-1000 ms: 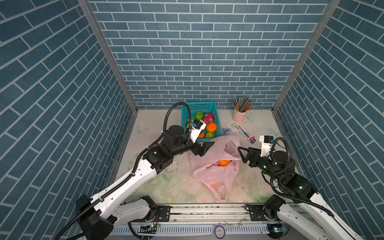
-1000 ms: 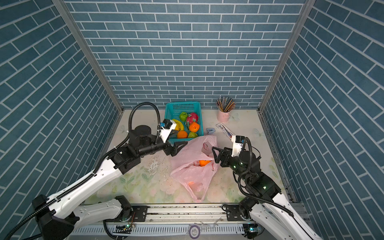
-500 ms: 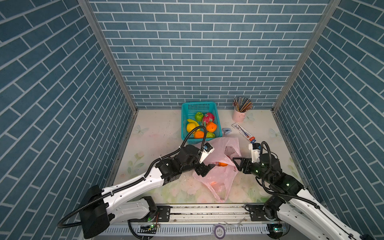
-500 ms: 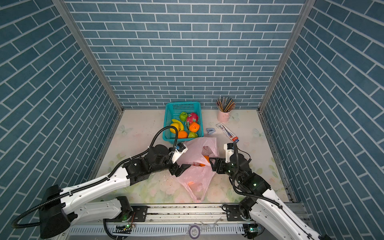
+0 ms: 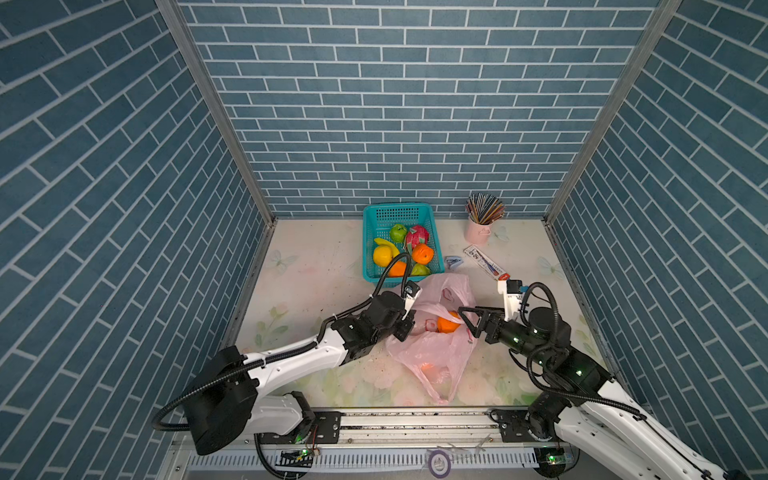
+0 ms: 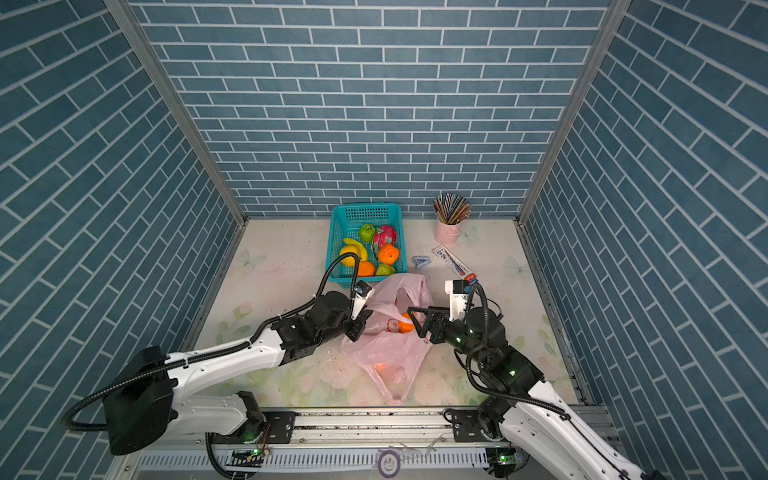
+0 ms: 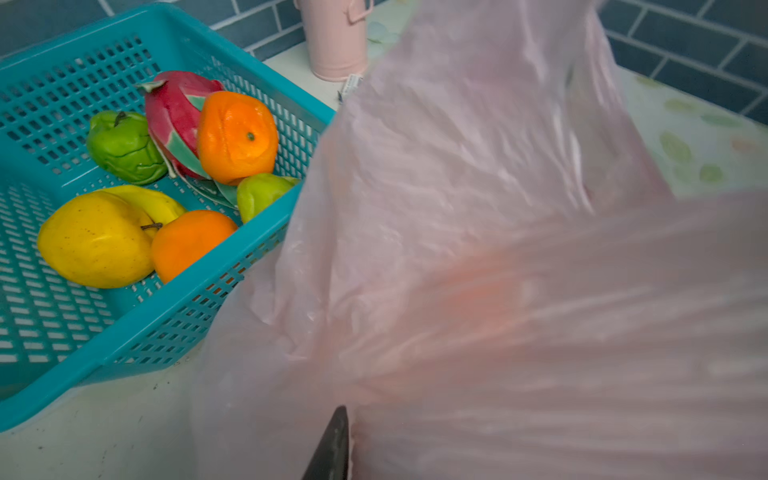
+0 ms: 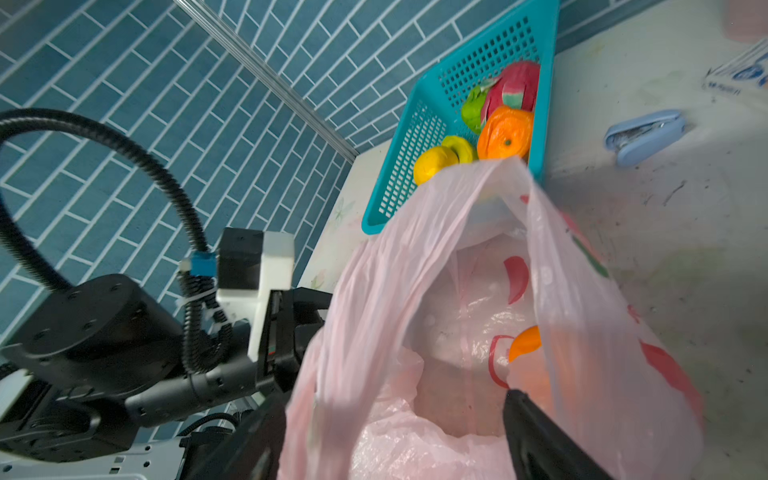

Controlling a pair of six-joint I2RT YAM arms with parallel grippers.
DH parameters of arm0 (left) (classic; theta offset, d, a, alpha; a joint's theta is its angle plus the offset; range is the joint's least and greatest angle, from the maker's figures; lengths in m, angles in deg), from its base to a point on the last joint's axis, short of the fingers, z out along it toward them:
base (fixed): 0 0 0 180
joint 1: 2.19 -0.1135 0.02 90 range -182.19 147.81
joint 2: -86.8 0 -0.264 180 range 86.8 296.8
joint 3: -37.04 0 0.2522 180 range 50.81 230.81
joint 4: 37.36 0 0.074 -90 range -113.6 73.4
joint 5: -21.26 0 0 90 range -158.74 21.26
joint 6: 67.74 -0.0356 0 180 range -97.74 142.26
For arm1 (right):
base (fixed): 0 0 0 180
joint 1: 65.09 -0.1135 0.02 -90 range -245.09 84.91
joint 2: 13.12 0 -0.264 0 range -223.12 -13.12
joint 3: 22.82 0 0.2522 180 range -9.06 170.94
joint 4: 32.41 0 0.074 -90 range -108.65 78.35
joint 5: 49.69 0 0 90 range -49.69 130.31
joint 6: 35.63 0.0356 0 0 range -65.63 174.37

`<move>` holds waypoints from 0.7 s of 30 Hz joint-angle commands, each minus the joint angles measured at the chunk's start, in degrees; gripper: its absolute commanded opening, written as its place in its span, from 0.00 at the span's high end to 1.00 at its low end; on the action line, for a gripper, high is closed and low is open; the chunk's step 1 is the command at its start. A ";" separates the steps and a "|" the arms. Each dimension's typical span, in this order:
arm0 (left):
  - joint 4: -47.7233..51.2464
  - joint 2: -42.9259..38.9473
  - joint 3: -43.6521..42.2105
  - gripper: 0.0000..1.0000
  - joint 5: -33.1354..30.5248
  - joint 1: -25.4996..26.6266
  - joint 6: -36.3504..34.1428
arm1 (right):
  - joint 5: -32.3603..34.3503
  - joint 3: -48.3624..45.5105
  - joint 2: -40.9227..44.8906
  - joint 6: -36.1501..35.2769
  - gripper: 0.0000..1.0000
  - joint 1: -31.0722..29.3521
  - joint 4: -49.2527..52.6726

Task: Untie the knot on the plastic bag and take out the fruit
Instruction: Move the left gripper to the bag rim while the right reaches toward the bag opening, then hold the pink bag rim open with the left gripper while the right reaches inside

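Observation:
The pink plastic bag (image 5: 432,353) lies in mid-table with its mouth open; the knot is not in view. An orange fruit (image 5: 445,325) sits in the mouth, and another orange shape (image 5: 426,366) shows through the film lower down. My left gripper (image 5: 409,328) is shut on the bag's left rim. In the left wrist view, only one dark finger (image 7: 332,449) shows against the film. My right gripper (image 5: 465,323) stands open at the right rim beside the orange (image 8: 525,340). Its fingers straddle the bag's mouth (image 8: 390,403).
A teal basket (image 5: 368,249) behind the bag holds a dragon fruit, oranges, green fruits, a yellow one and a banana. A pink cup of pencils (image 5: 478,230), a long box (image 5: 484,262) and a blue stapler (image 5: 453,262) lie at the back right.
My left arm came down from the basket to the bag's left rim and its jaws closed there. My right gripper moved in closer to the bag's mouth.

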 commanded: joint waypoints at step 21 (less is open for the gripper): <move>-8.01 2.62 9.49 0.95 8.42 -8.78 4.51 | -8.76 -5.29 -22.82 -0.61 0.47 -7.68 -11.93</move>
